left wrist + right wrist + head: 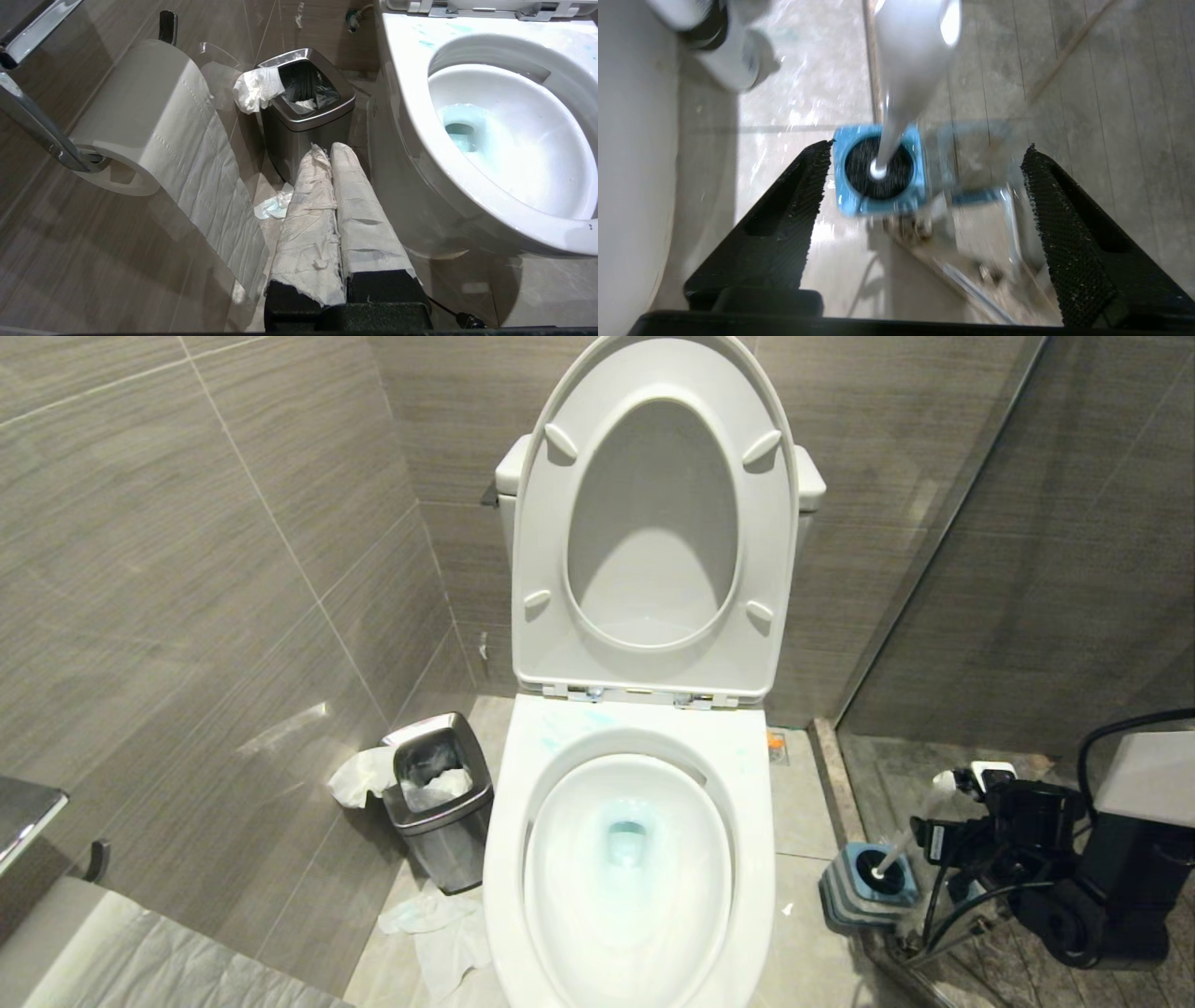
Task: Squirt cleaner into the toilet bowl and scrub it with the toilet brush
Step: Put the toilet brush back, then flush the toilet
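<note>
The slim whitish toilet brush (pixel 906 70) stands in its blue-topped holder (pixel 866 887) on the floor right of the glossy white toilet bowl (pixel 630 933), whose water is turquoise-tinted with cleaner (pixel 625 840). Right gripper (pixel 924 186) hovers above, jaws wide, empty; left gripper (pixel 334 186) parked, closed. Judged: either fetching or returning the brush.

Glossy ceramic toilet bowl (pixel 747 859) — brushed-steel bin (pixel 448 845).

The left gripper (pixel 327 154) has two long fingers (pixel 308 224) wrapped in crumpled white paper over black bases. The right gripper (pixel 924 186) carries black wedge-shaped fingers (pixel 784 214) with knurled inner faces. At four o'clock in the head view, the right arm (pixel 1055 859) is black, trailing black cables.
</note>
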